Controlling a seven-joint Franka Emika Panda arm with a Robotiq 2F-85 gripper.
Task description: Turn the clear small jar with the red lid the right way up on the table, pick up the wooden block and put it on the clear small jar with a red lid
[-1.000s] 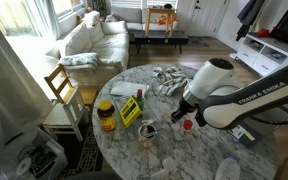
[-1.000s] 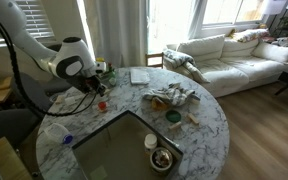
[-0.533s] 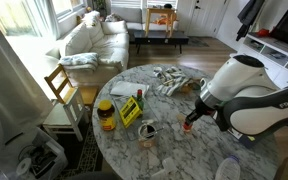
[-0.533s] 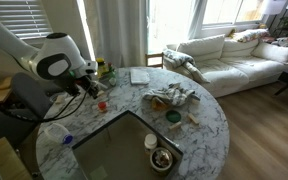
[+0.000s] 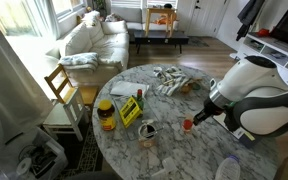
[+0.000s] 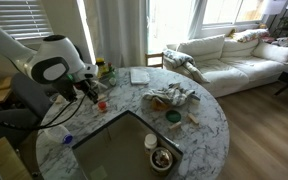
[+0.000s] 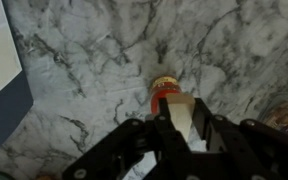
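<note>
The clear small jar with the red lid (image 7: pixel 164 92) sits on the white marble table (image 7: pixel 84 70), just beyond my fingertips in the wrist view. It also shows in both exterior views (image 5: pixel 188 125) (image 6: pixel 101 104). It stands upright. My gripper (image 7: pixel 182 128) is shut on the wooden block (image 7: pixel 181 122), a pale tan piece held between the black fingers right next to the jar's lid. The gripper hangs low over the table beside the jar in both exterior views (image 5: pixel 198 117) (image 6: pixel 90 92).
A yellow-lidded jar (image 5: pixel 106 113), a yellow box (image 5: pixel 130 110) and a small cup (image 5: pixel 148 131) stand nearby. A crumpled cloth (image 5: pixel 169 80) lies farther back. A dark mat (image 6: pixel 124 145) and a bowl (image 6: pixel 162 158) lie on the table. A wooden chair (image 5: pixel 61 95) stands beside it.
The arm has swung sideways and risen slightly, with the block still in the gripper. The jar has stayed where it was.
</note>
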